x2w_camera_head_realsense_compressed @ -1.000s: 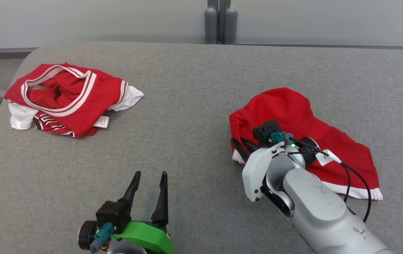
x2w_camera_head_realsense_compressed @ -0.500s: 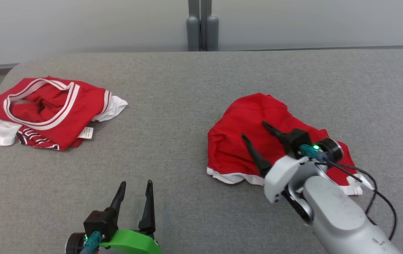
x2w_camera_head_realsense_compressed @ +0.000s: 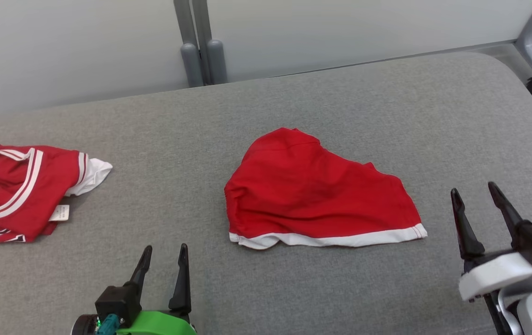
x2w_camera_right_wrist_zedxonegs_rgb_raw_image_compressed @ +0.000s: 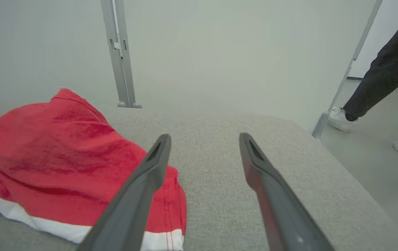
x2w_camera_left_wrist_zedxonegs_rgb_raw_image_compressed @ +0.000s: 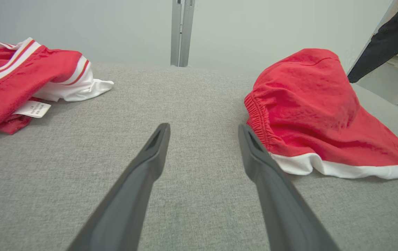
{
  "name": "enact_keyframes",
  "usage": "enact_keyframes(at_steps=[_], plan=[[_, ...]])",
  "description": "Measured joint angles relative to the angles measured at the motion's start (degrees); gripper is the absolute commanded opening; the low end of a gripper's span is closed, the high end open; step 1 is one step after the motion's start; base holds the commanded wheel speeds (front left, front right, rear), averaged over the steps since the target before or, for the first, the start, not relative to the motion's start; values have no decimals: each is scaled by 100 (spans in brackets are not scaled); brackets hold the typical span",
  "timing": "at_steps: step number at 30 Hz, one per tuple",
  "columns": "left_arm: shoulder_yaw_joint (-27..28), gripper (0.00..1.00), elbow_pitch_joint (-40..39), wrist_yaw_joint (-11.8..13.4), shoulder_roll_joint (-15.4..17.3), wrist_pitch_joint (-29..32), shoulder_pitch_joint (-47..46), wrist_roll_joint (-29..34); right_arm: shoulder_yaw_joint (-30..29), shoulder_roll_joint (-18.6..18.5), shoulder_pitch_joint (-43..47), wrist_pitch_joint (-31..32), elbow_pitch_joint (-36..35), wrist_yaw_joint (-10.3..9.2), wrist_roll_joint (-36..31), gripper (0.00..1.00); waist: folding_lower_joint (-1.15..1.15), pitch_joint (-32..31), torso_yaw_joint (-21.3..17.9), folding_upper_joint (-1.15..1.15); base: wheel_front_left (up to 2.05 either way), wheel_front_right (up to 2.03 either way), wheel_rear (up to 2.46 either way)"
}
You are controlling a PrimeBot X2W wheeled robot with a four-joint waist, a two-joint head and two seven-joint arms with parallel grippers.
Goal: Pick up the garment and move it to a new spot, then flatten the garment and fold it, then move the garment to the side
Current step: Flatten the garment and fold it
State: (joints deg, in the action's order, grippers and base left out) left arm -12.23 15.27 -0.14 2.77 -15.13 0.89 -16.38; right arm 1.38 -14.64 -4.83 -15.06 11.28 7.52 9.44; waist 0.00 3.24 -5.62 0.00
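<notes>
R end effector (x2w_camera_head_realsense_compressed: 473, 188) let go of garment (x2w_camera_head_realsense_compressed: 317, 200) & backed off; it lies mid surface (x2w_camera_head_realsense_compressed: 321, 288), rumpled. L end effector (x2w_camera_head_realsense_compressed: 165, 247) idle. Both open wide, empty. Move prob done; flattening next.

A broad strip of bare grey table (x2w_camera_head_realsense_compressed: 168, 139) lies open between the red shorts (x2w_camera_head_realsense_compressed: 312, 195) in the middle and the heap of red-and-white jerseys (x2w_camera_head_realsense_compressed: 14, 186) at the left edge. The left gripper (x2w_camera_head_realsense_compressed: 164, 248), fingers apart, sits at its near end. Right of the shorts, bare cloth runs to the rounded edge, where the right gripper (x2w_camera_head_realsense_compressed: 473, 188) hangs spread. A grey post (x2w_camera_head_realsense_compressed: 200, 56) stands at the far edge. A person's legs (x2w_camera_right_wrist_zedxonegs_rgb_raw_image_compressed: 376, 80) stand beyond the right side.
</notes>
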Motion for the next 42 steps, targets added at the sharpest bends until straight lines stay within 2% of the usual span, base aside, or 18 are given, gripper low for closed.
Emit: enact_keyframes(at_steps=[5, 10, 32, 42], plan=[[147, 100, -57, -37, 0, 0, 27, 47, -358, 104, 490, 0, -169, 0, 41, 100, 0, 28, -204, 0, 0, 0, 0], [282, 100, -52, -46, 0, 0, 145, 90, -469, 188, 736, 0, -187, 1, 38, 100, 0, 23, -252, 0, 0, 0, 0], [375, 100, -22, -43, 1, 0, 358, 3, -301, 258, 777, 0, -237, 0, 34, 100, 0, -224, 561, 0, 0, 0, 0], [392, 100, -21, -62, 1, 0, 377, 3, -267, 270, 777, 0, -223, 1, 36, 100, 0, -251, 634, 0, 0, 0, 0]])
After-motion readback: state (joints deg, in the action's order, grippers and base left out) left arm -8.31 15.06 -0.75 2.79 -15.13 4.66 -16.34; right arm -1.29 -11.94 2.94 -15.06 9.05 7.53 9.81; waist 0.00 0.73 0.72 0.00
